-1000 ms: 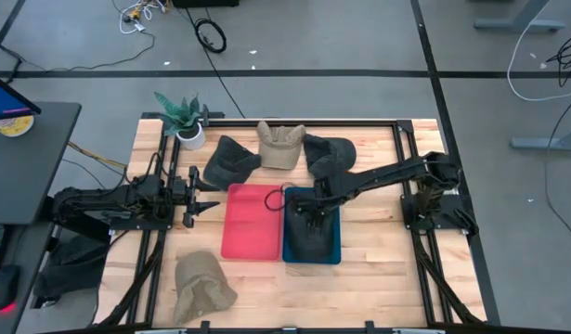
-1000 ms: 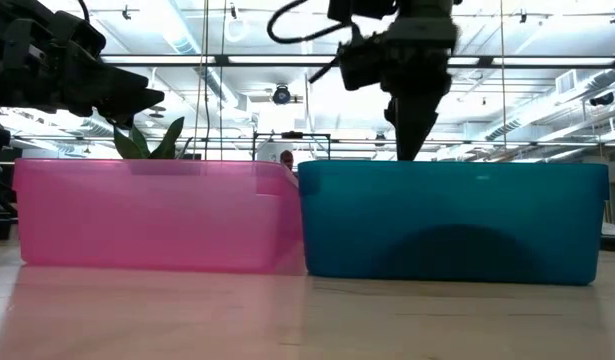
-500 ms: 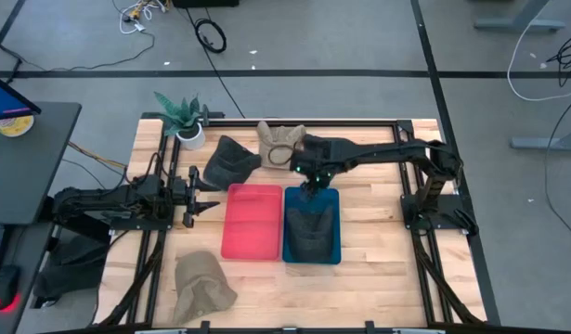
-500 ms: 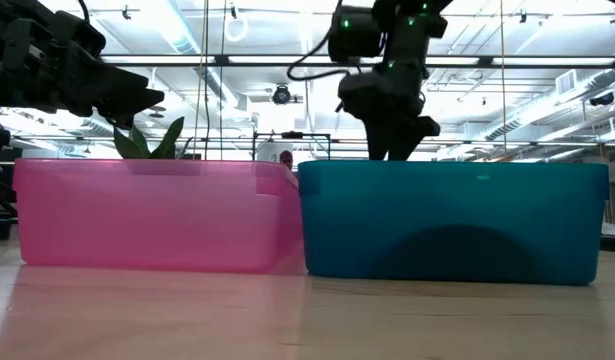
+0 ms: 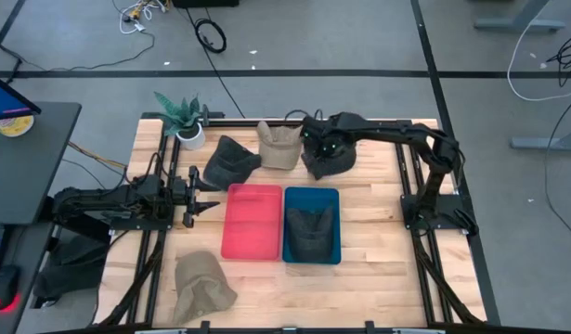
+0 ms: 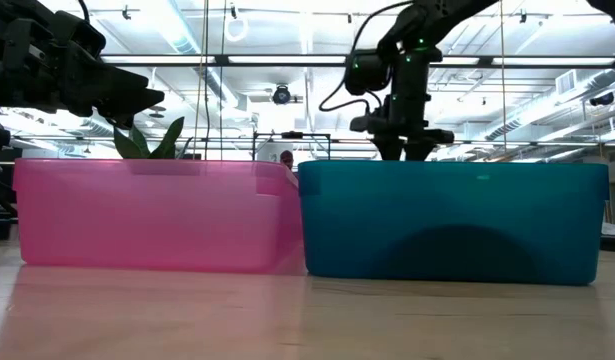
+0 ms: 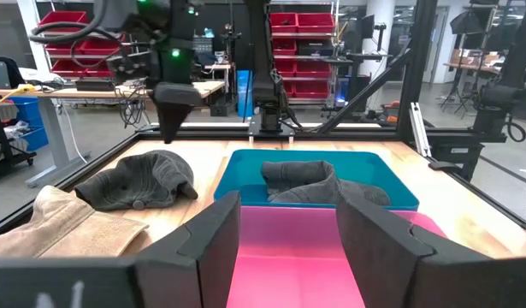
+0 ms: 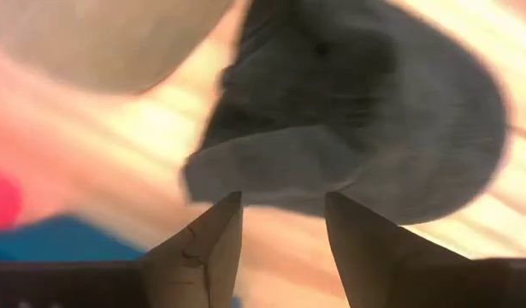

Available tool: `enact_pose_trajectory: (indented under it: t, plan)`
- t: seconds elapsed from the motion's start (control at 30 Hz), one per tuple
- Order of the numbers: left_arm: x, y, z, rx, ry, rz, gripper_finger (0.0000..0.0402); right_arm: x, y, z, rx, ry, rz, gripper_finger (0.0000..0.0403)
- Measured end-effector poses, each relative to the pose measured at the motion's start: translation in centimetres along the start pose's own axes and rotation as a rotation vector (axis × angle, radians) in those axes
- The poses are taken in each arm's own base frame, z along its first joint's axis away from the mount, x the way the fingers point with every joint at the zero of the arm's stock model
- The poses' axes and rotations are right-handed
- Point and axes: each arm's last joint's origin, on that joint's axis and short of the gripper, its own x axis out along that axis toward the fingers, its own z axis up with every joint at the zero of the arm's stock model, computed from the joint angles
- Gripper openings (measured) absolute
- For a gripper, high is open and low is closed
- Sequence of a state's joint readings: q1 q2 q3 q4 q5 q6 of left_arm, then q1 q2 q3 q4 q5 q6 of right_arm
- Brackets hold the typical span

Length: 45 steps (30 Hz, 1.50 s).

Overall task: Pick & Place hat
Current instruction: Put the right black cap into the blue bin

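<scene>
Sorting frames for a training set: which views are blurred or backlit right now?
Right wrist view: motion-smeared, the dark grey hat and wood grain streaked, fingertips sharper. Low view: backlit by bright ceiling lights, right arm in silhouette. High and left wrist views: evenly lit, sharp.

Two bins [image 5: 254, 222] sit side by side mid-table; a hat [image 5: 310, 232] lies in the right one. Behind them three hats [image 5: 280, 147] lie in a row, a plant [image 5: 182, 117] at the row's left end. Another hat [image 5: 201, 286] lies in front, left.
</scene>
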<state>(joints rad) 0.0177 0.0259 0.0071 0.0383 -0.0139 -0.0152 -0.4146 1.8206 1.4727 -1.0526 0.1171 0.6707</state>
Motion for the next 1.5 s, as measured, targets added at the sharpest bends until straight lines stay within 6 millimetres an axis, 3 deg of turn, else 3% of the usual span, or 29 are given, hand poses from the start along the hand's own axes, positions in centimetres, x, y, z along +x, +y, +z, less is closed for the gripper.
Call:
enact_pose_trajectory:
  t: [0.27, 0.47, 0.73, 1.0, 1.13, 1.33, 1.5]
  plan:
    - [0.0, 0.0, 0.0, 0.000, 0.000, 0.000, 0.0197, 0.5, -1.8, 1.6, 0.085, -0.069, -0.069, 0.0185]
    - [0.0, 0.0, 0.0, 0.000, 0.000, 0.000, 0.0197, 2.9, -2.9, 2.2, 0.116, -0.125, -0.037, 0.0185]
    - [0.0, 0.0, 0.0, 0.000, 0.000, 0.000, 0.0197, 5.8, -5.6, 1.4, 0.167, -0.059, -0.088, 0.0182]
    - [0.0, 0.0, 0.0, 0.000, -0.001, 0.000, 0.0197, 7.6, -6.6, 0.8, 0.160, -0.067, -0.083, 0.0162]
    - [0.0, 0.0, 0.0, 0.000, -0.001, 0.000, 0.0197, 7.7, -6.8, 0.8, 0.136, -0.066, -0.082, 0.0132]
    - [0.0, 0.0, 0.0, 0.000, 0.000, 0.000, 0.0197, 7.8, -6.7, 0.9, 0.063, -0.071, -0.074, 0.0020]
    - [0.0, 0.0, 0.0, 0.000, 0.000, 0.000, 0.0197, 7.5, -6.8, 0.9, 0.037, -0.076, -0.074, 0.0011]
